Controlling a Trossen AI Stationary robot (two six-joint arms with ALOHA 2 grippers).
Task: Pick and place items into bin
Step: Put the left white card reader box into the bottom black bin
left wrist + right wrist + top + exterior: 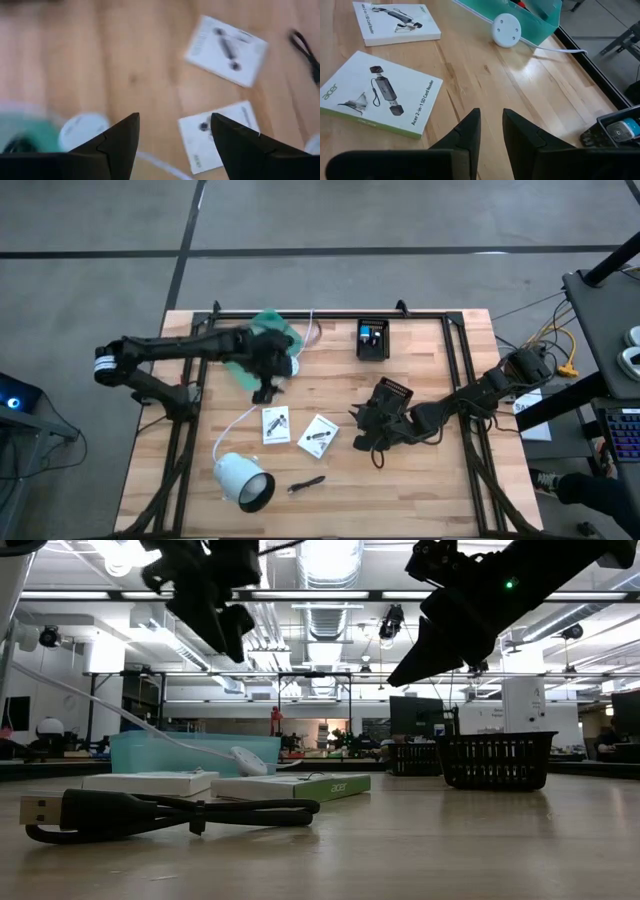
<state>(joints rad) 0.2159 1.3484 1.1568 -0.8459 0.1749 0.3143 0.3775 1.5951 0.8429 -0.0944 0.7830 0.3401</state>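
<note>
**Both grippers up over the desk, nothing held**

My left gripper [268, 385] hangs above the desk [420, 490] just beside the teal bin [262, 332], its fingers [117, 145] spread wide with nothing between them. Below it in my left wrist view lie the two white cards, the nearer card [217, 132] and the farther card [226, 50], flat on the wood, well apart from the bin.

My right gripper [372, 427] hovers over the middle of the desk near the black basket [392, 394], its fingers [465, 135] drawn close together with only a narrow slit left, and empty. Ahead of it sits the SD card reader card [380, 95] (the Acer print is readable), the second card [395, 22] beyond it, then the round white disc [506, 30] touching the bin's wall.

The black coiled cable [160, 812] lies on the desk in front of the cards in the low view. It rests near the white lamp [243, 480].
</note>
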